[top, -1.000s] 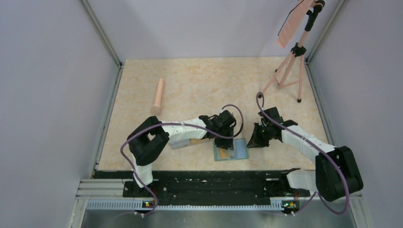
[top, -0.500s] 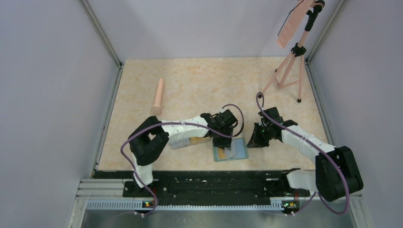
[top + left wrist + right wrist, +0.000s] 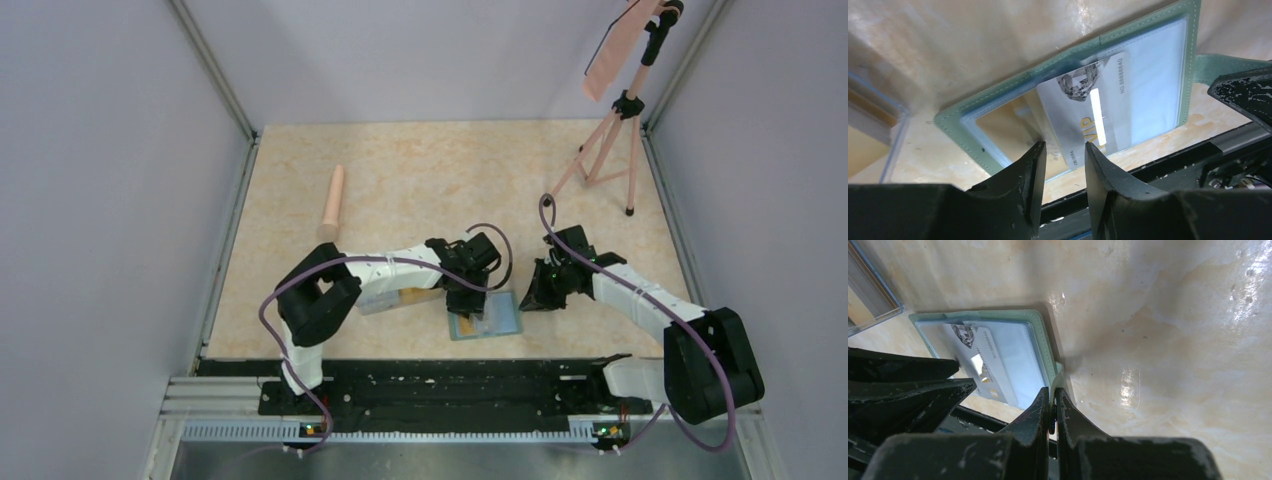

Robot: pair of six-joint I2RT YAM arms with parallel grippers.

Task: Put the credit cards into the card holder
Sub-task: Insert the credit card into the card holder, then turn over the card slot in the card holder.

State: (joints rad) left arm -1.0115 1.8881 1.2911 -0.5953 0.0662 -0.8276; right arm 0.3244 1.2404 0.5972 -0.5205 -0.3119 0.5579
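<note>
Left gripper (image 3: 467, 302) shifted slightly to the left since a second ago, jaws a little wider; right arm unmoved.

Card holder (image 3: 505, 322): muted green, lying open and flat on the marbled table (image 3: 420, 170). VIP card (image 3: 1098, 95): silver-white, lying on the holder's clear pocket page and apparently partly tucked in, its near end overlapping the holder's rim. Left gripper: fingers spread, poised just above that near end, pinching nothing. Right gripper (image 3: 1052, 396): fingers pressed together on the snap tab (image 3: 1058, 371) at the holder's right edge. Clear plastic box (image 3: 878, 125): just left of the holder, partly under the left arm, orange cards (image 3: 418, 297) inside. Peach rod (image 3: 332, 203): well beyond the holder, to its left. Pink tripod (image 3: 605, 140): far beyond the holder, to its right.
</note>
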